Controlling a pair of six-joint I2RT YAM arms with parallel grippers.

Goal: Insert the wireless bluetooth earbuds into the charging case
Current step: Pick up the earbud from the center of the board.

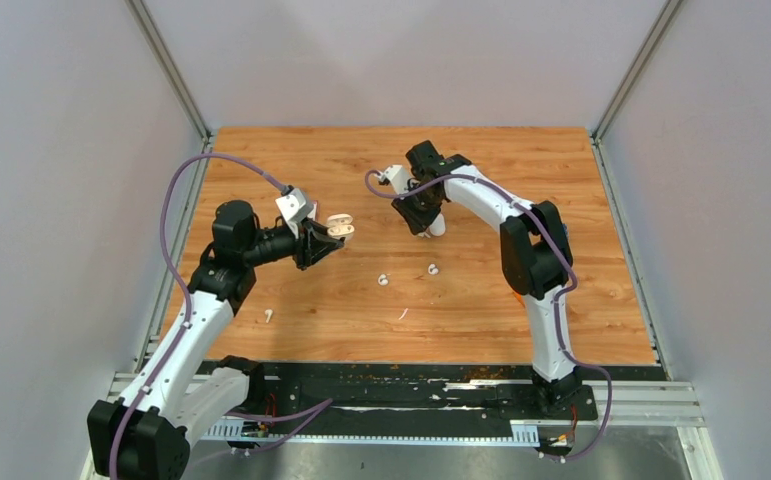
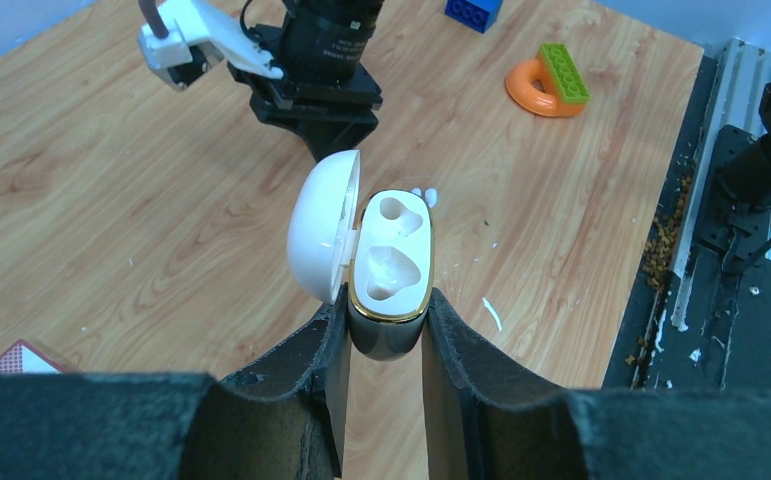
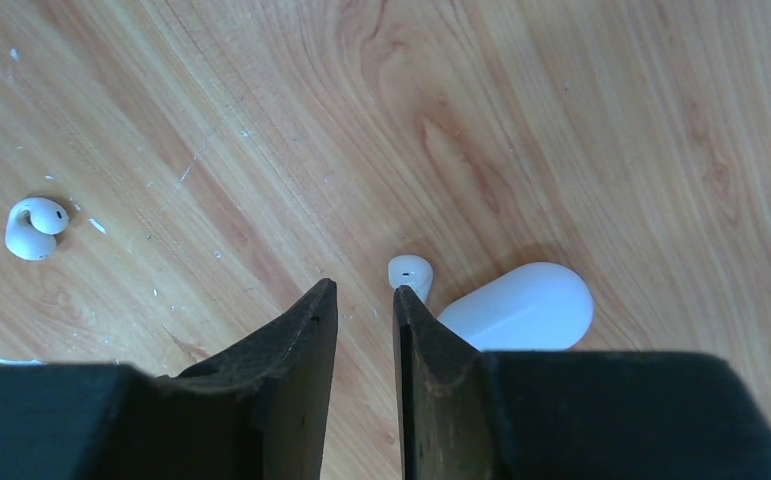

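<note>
On the wood just off the right gripper's (image 3: pixel 363 290) fingertips: one earbud (image 3: pixel 410 272), outside the gap, tight beside one finger and partly hidden by it; contact there impossible to tell. Just beside it, a white oval pod (image 3: pixel 516 308). Fingers parted a little, gripping nothing, only bare table (image 1: pixel 521 170) in the gap. Up off the surface in the left gripper (image 2: pixel 386 298): charging case (image 2: pixel 393 262), clenched by its lower body, lid (image 2: pixel 319 240) swung open, both wells empty.

Likely trouble from here:
- Closing off-centre and flicking the glossy earbud away across the wood, or wedging it against the pod.
- Catching the pod along with it, with so little room between the two.
- Pinching the earbud at a bad angle, with no clean line-up of stem and well afterwards.
- Pressing too hard into the case and twisting it in the left fingers, or knocking the lid shut.

Count:
- One charging case.
- One pod, nature unclear.
- Earbuds: one at the fingertips, a second earbud (image 1: pixel 383 281) and a third earbud (image 1: pixel 432 268) mid-table, and perhaps a fourth bud (image 1: pixel 268 315) near the left arm, too small to call.
- One thin white sliver (image 1: pixel 402 314).
- In the left wrist view: one blue block (image 2: pixel 473 12), one orange ring (image 2: pixel 533 88), and one green brick (image 2: pixel 564 72) resting on it.
</note>
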